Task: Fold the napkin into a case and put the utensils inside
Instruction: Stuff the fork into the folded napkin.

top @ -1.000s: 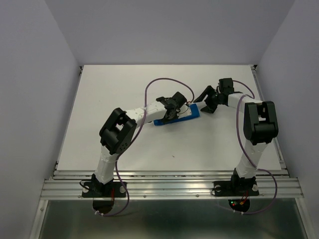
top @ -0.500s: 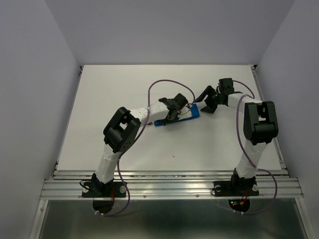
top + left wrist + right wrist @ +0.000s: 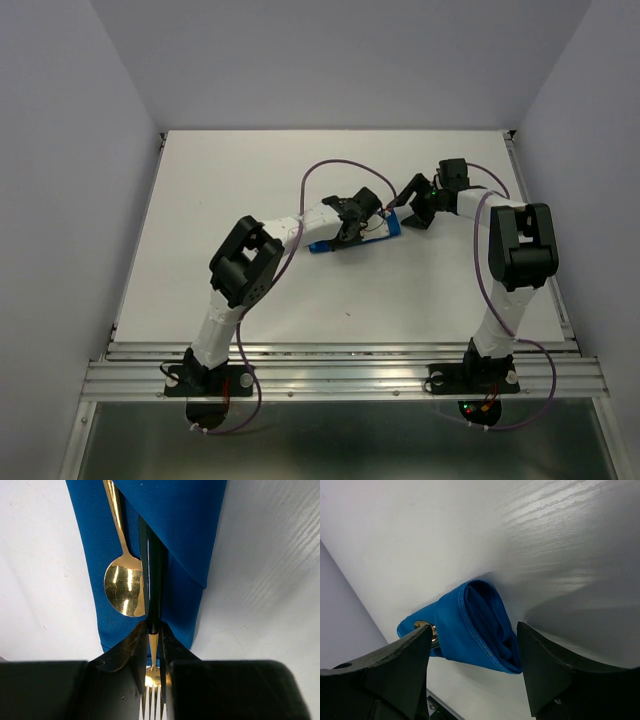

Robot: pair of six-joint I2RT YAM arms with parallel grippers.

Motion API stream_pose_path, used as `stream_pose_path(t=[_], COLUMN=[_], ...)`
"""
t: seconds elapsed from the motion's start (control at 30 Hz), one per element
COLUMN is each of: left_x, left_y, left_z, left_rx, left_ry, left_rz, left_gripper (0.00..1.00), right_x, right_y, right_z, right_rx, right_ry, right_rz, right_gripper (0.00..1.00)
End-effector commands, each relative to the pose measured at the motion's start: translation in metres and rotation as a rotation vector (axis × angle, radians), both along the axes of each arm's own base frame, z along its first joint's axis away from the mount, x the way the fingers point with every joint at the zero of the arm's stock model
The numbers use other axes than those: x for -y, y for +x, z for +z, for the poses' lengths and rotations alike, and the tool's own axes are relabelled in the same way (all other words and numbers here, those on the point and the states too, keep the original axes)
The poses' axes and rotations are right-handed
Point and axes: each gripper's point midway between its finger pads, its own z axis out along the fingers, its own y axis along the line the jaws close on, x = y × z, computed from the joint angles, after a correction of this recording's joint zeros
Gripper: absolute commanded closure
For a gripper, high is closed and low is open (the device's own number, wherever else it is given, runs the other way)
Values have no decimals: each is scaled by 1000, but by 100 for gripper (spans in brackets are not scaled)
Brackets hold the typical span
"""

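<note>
Fork (image 3: 150,580) perhaps deeper, beside spoon (image 3: 122,585)

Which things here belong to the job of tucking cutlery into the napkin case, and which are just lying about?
Job in hand:
case
spoon
fork

Not part of it:
table
purple cable
Nothing loose is lying about.
</note>
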Motion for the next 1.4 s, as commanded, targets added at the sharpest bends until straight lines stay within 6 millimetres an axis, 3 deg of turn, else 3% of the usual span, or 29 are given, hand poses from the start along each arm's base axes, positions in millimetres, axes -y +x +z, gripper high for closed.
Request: stream_pose_path(t=[0.0,0.57,0.9,1.37], left_x=[12,30,46,67], left_y=[3,9,3,0], left_z=[15,18,16,11], left_rx=[25,41,9,-35], left_ry=[2,7,-31,-87], left_rz=[-37,-70,-115,-150], left_gripper=[100,100,100,100], right_x=[1,-2,-11,-9], right_y=[7,3,8,3], right_z=[11,10,18,-3], right_rx=[59,55,68,23], right_ry=[13,33,73,84], right_rz=[14,21,31,-23], right_gripper=[26,26,26,31])
